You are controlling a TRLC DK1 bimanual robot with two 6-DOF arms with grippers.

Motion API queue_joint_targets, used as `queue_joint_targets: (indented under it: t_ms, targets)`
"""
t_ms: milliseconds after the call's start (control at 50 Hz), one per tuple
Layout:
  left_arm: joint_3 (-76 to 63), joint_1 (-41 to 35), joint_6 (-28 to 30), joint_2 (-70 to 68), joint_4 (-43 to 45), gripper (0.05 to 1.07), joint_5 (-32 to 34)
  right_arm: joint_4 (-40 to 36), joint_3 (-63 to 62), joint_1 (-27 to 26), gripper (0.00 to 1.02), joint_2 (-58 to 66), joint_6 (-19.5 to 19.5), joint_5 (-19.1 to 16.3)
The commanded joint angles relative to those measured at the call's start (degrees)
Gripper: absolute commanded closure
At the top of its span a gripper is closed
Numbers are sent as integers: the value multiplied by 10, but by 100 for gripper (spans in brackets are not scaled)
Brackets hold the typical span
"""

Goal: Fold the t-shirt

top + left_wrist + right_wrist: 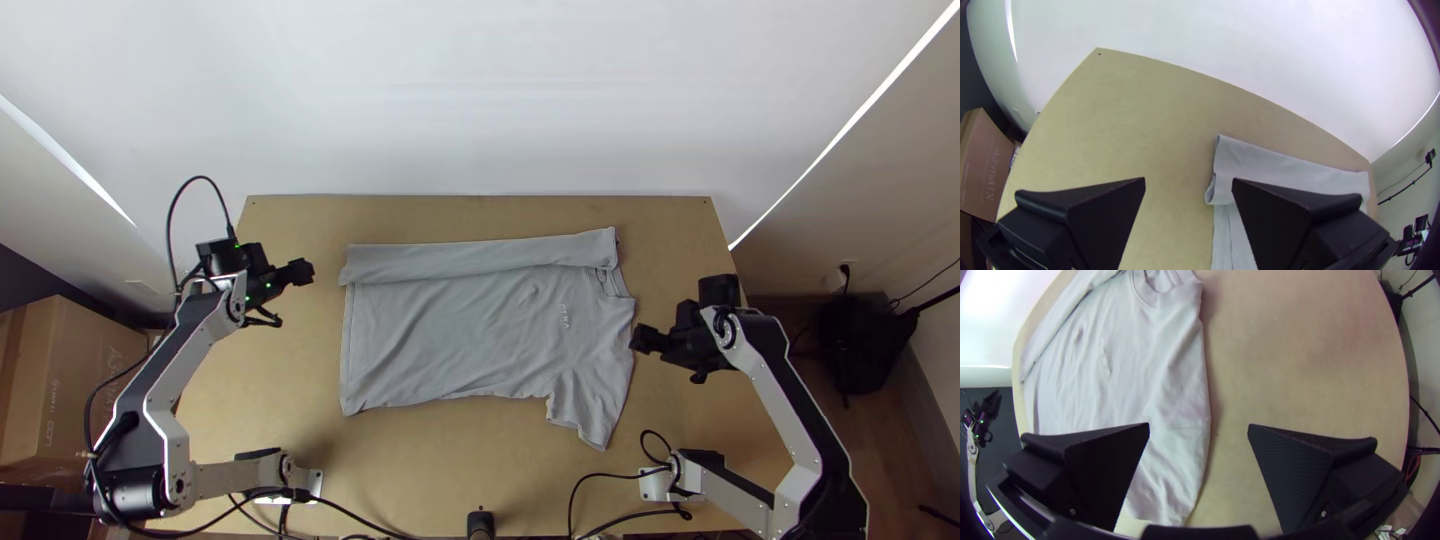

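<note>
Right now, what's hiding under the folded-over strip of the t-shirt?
The shirt's body runs in beneath the strip. Whatever lies deeper, maybe a sleeve, is covered.

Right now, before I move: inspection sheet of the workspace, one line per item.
Surface: light wooden table, bare around the shirt.
T-shirt: grey, laid out, far side folded over in a long strip, near sleeve out.
Clutter: small dark object at the near edge.
Left gripper: open, holding nothing, off the hem end.
Right gripper: open, holding nothing, at the collar end.
Cables: black, looped near both arm bases.
Surroundings: white wall beyond; cardboard box left.
</note>
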Motion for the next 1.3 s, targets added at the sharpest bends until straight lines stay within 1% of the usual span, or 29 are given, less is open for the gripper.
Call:
queue_joint_targets:
  t_ms: [0, 60, 100, 180, 220, 380, 640, 660, 700, 760, 820, 860, 940, 1020, 1080, 1220, 1280]
  targets:
    - [-12, 9, 14, -32, -19, 23, 9, -4, -35, -5, 13, -9, -28, -16]
    - [-14, 11, 15, -44, -28, 23, 10, 5, -47, -7, 21, -9, -28, -26]
    - [-14, 11, 15, -51, -33, 23, 11, 16, -57, -10, 26, -8, -28, -41]
    - [-14, 10, 14, -65, -42, 23, 11, 39, -71, -12, 42, -4, -22, -59]
    - [-14, 6, 14, -71, -47, 23, 11, 51, -77, -12, 47, 3, -21, -66]
    - [-18, -7, 14, -93, -62, 23, 15, 70, -79, -16, 48, 47, -17, -80]
    - [-10, -5, 15, -102, -83, 23, 15, 88, -81, -16, 49, 103, -17, -80]
    - [-9, -5, 15, -102, -86, 23, 15, 88, -82, -15, 53, 105, -17, -81]
    - [-6, -6, 16, -102, -95, 23, 15, 90, -84, -13, 66, 110, -17, -84]
    - [-1, -6, 22, -102, -112, 23, 16, 94, -89, -13, 81, 112, -17, -97]
    - [5, -9, 42, -104, -139, 23, 21, 94, -92, -12, 92, 112, -17, -103]
    - [13, -16, 66, -103, -173, 23, 27, 94, -93, -12, 100, 112, -19, -104]
    - [29, -32, 131, -102, -265, 23, 36, 94, -94, -16, 100, 111, -22, -104]
    - [42, -48, 206, -102, -373, 23, 38, 93, -92, -30, 100, 110, -28, -104]
    - [41, -54, 260, -102, -435, 24, 38, 93, -91, -40, 100, 109, -31, -104]
    - [28, -63, 332, -104, -555, 24, 26, 90, -93, -47, 100, 106, -43, -104]
    - [16, -77, 353, -110, -585, 24, 0, 87, -94, -46, 100, 106, -44, -104]
